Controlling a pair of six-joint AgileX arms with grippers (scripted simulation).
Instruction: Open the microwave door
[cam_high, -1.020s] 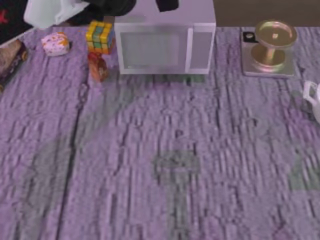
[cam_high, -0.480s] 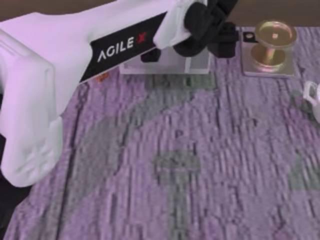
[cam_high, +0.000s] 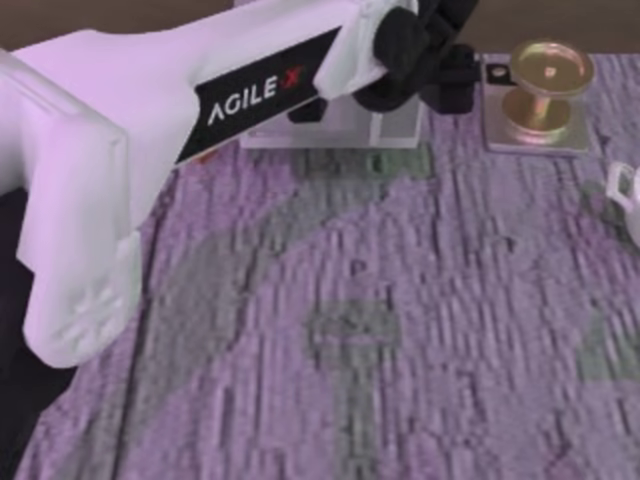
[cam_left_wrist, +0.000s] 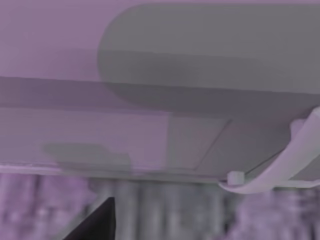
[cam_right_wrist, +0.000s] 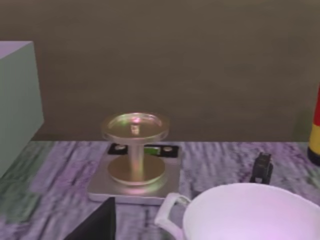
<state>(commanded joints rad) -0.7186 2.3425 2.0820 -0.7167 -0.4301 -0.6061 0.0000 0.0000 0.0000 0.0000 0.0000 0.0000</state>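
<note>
The microwave door (cam_high: 330, 125) under the left tool (cam_high: 440, 60), finger state unclear.

Even, soft light; the left arm (cam_high: 150, 130) casts a broad grey shadow across the table (cam_high: 450, 350). Left wrist view blurred.

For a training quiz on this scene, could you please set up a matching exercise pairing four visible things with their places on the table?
Things:
1. boxy pale lavender-grey microwave
2. gold round scale on a square base
3. white cup with a handle
4. left pincer

Places:
A. at the table's right edge
B. over the microwave's right end
C. far side, mostly hidden under the left arm
D. far side, right of the microwave

Pairs: 1-C, 2-D, 3-A, 4-B
</note>
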